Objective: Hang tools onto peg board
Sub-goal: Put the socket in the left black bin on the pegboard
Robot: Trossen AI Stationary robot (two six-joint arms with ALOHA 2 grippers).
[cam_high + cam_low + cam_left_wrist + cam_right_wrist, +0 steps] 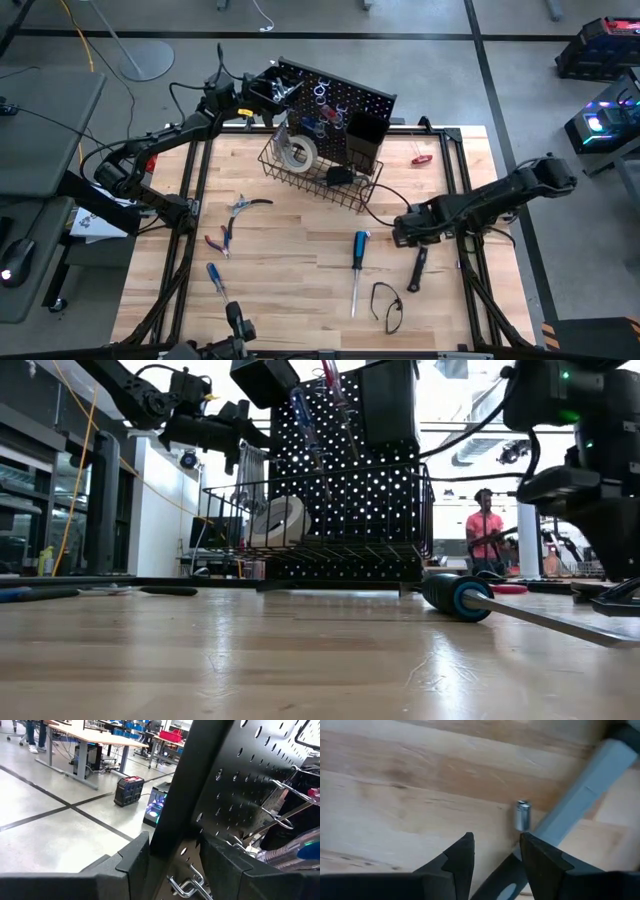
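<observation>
Left gripper (262, 92) — raised at the far-left upper corner of the peg board (350, 100). In its wrist view the two fingers (131, 865) straddle the board's black edge and stand part open around it; the panel is in the gap between them.

Right gripper (496, 857) — low over the table (300, 270) at right-centre. Its fingers stand partly apart with a dark handle and grey shaft running between them, apparently the hammer (417, 268); whether the pads press on it cannot be told.

Peg board: upright at the table's far edge, turned at an angle, with a wire basket (318, 175) at its foot holding the white tape roll (297, 152).

Loose on the tabletop: blue-handled screwdriver (357, 262) at centre, just beside the right gripper; red-handled pliers (222, 238) and a second blue screwdriver (216, 280) at left; black-framed safety glasses near the front edge; a red item (422, 157) at far right. Open wood lies between the left and central groups.
</observation>
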